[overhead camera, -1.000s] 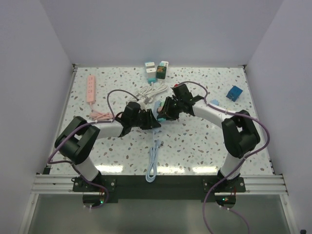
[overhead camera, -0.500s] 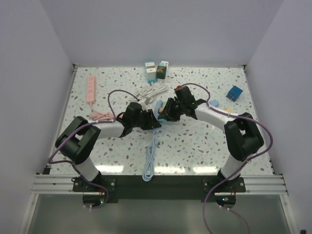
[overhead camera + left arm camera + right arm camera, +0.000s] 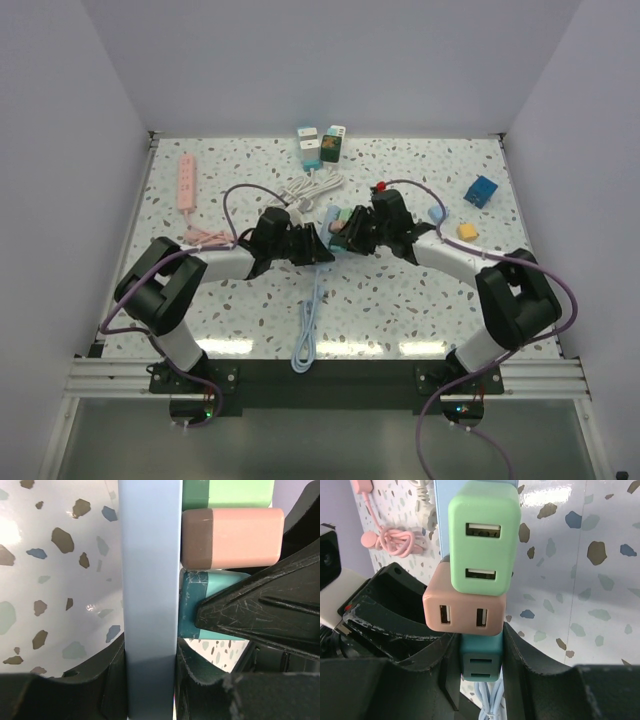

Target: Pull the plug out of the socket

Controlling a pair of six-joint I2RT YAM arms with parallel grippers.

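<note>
Pale blue strip clamped edge-on between the fingers of the left gripper, which presses on both long sides. Plugged into the strip's face, on the side toward the right gripper: three plugs in a row, each touching the next. Nearest is the teal plug, pinched between the right gripper's fingers, closed on its two flanks. Sits with its dark base flush against the strip in the left wrist view, not pulled off. Pink plug just past the right gripper's fingertips, green plug past that, farthest out.

From above, both grippers tip to tip over the middle of the speckled desk, strip and plugs between them. Pale blue cable trails from under the grippers back toward the arm bases and ends in a loop.

Beyond the grippers, toward the far wall: white cable in a loose tangle, then two chargers side by side at the desk's far edge. Left of the left gripper: pink cord coiled up, and farther off a pink strip lying flat. Right of the right gripper, past its forearm: small yellow piece, and a blue box beyond that.
</note>
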